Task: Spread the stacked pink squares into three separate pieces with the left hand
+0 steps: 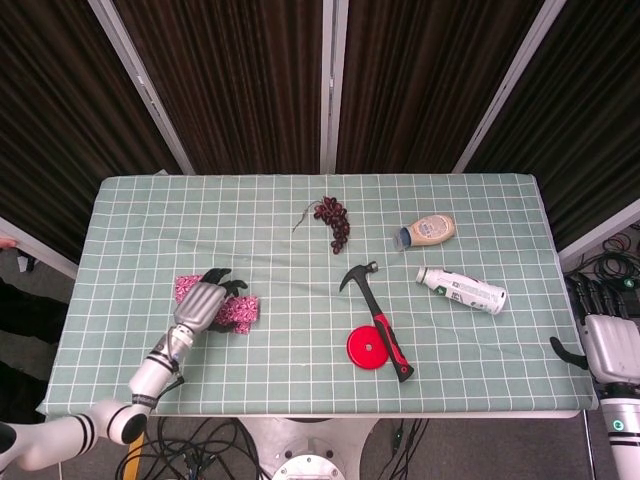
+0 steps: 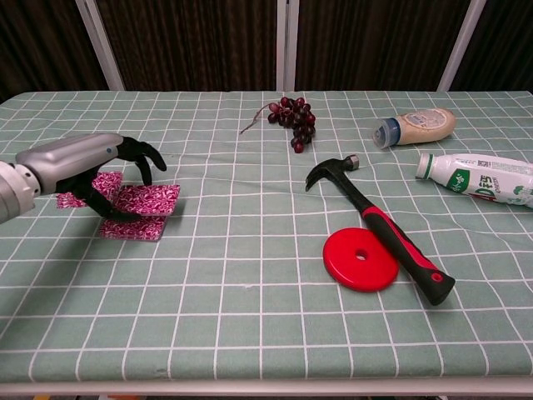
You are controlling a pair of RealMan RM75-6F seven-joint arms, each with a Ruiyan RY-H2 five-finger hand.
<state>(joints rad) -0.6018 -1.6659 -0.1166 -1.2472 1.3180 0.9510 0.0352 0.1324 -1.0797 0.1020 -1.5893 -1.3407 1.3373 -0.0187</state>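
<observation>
The pink patterned squares lie near the table's left front. My left hand [image 2: 79, 162] [image 1: 200, 303] reaches over them, thumb under and fingers [image 2: 137, 158] over the top pink square [image 2: 156, 198] [image 1: 244, 310], holding it slightly raised and tilted. A second pink square [image 2: 132, 228] lies flat on the cloth just beneath it. A third pink square [image 2: 90, 187] [image 1: 184, 287] sits to the left, partly hidden behind the hand. My right hand [image 1: 610, 345] hangs off the table's right edge with its fingers apart, holding nothing.
A hammer [image 2: 379, 225] with a red and black handle lies in the middle beside a red disc [image 2: 360, 259]. Dark grapes [image 2: 291, 112] sit at the back centre. A sauce bottle [image 2: 416, 126] and a white bottle [image 2: 479, 177] lie at the right.
</observation>
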